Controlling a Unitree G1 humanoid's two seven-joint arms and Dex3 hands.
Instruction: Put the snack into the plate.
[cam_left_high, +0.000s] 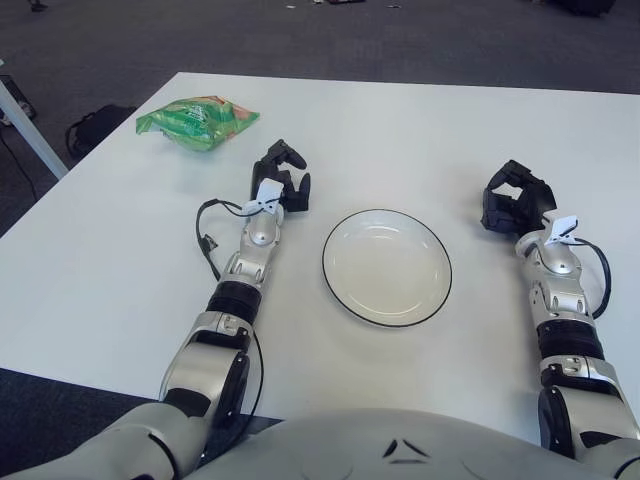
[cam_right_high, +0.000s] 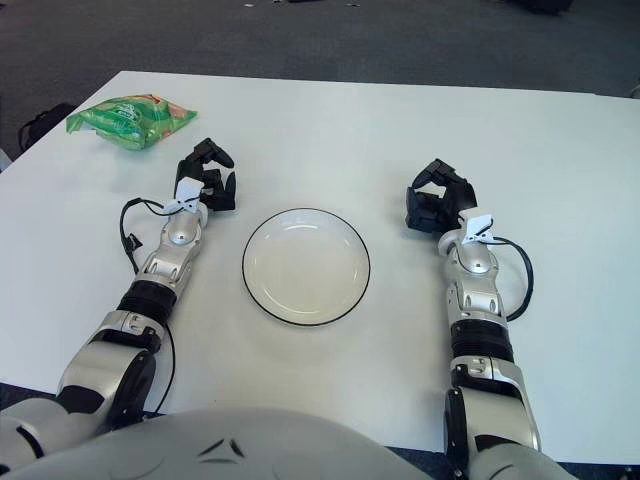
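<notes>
A green snack bag lies at the far left of the white table. A white plate with a dark rim sits empty in the middle, near the front. My left hand shows just left of the plate's far edge, well short of the bag, its black fingers curled and holding nothing. My right hand shows to the right of the plate, fingers curled, nothing in them.
A black cable loops off the left forearm. The table's left edge runs close to the snack bag. Beyond it a white table leg and a dark bag stand on the grey floor.
</notes>
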